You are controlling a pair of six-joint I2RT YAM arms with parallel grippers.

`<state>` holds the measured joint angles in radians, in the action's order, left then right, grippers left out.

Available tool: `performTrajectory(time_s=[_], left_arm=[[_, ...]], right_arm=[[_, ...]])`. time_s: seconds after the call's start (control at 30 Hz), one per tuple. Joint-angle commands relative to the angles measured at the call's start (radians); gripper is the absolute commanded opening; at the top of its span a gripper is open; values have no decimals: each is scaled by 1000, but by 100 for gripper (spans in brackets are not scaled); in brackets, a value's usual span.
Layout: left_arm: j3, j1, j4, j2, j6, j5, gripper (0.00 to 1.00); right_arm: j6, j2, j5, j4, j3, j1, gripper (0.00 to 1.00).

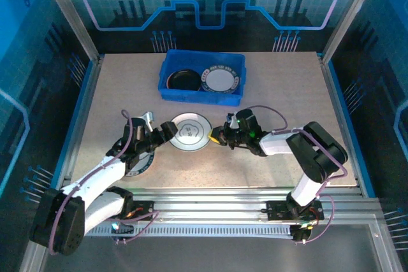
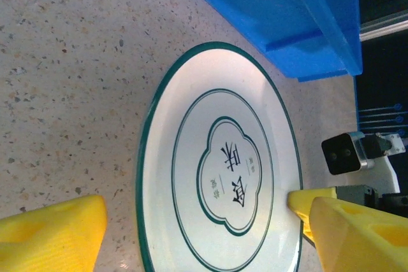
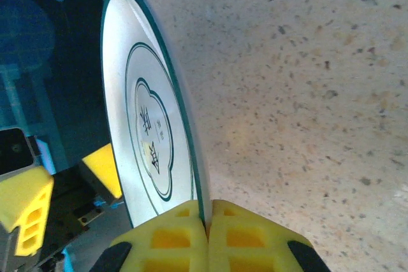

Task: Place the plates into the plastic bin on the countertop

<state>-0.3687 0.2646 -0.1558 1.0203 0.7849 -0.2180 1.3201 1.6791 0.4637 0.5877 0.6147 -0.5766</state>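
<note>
The right end effector (image 3: 205, 213), clamped shut on one rim of the green-edged white plate (image 1: 189, 133), holds it mid-desk (image 1: 287, 93) between the arms, the left end effector (image 1: 168, 134) gaping wide at the opposite rim, the plastic bin (image 1: 201, 97) directly beyond

white round plate with thin green rim (image 2: 220, 125), between the fingers of the left gripper (image 2: 194, 205), dark Chinese characters in lobed centre medallion, two large, smaller between, unreadable
</note>
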Motion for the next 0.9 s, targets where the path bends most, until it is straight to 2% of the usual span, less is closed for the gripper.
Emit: performTrajectory(time_s=[0.0,0.13,0.23,0.3,0.47,0.5,0.6,0.63,0.8,0.87], left_arm=[[14,-6,-36,10,7,-21,77],[11,-5,-48,18,11,-21,56],[3,-5,-45,28,12,-12,20],[-8,-5,-37,41,9,-14,0],[-22,-5,-46,55,18,-26,0],[-27,-5,-43,54,18,-26,0],[-61,-5,-12,46,8,-31,0],[-72,-5,-4,41,2,-35,0],[-162,-6,62,29,-21,-22,0],[-216,-5,97,44,-35,-17,0]], right_arm=[[26,-47,44,65,16,4,0],[12,-61,56,37,33,3,0],[-13,-67,56,5,45,1,0],[-20,-67,58,0,47,2,0],[-44,-72,67,-33,54,13,0],[-53,-77,66,-45,51,19,4],[-106,-108,62,-123,51,37,30],[-131,-127,56,-159,54,41,36],[-274,-276,5,-366,50,60,42],[-282,-368,-1,-377,7,90,43]])
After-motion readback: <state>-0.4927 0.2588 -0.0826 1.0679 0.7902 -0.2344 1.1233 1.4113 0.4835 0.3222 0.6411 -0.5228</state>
